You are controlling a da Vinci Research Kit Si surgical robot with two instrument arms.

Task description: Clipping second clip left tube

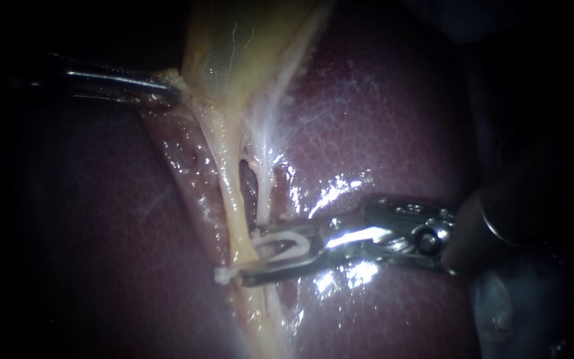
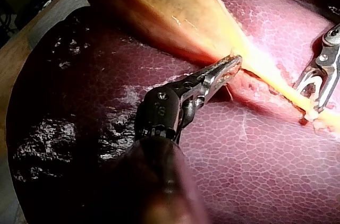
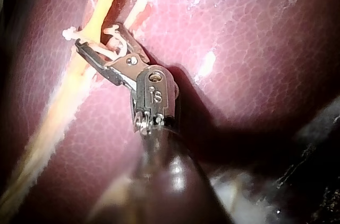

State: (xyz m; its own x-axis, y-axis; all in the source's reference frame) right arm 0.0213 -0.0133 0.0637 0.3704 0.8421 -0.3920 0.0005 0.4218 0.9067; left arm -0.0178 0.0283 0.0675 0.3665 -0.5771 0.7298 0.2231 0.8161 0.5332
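The right instrument (image 1: pixel 250 256) has its jaws a narrow way apart, both bearing on a white clip (image 1: pixel 293 240) seated between them. They straddle the left tube (image 1: pixel 230 193), one jaw on each side of it. The clip's knobbed end pokes out just past the tube's far edge, which the right wrist view also shows. The left tube is a pale yellow, glistening cord running down from the gallbladder (image 1: pixel 234 46) across the dark red liver (image 1: pixel 380 133), with a thinner whitish tube (image 1: pixel 264 193) just beside it. The left instrument (image 1: pixel 164 90) has its jaws closed on the yellowish tissue at the gallbladder's narrow end, well apart from the clip.
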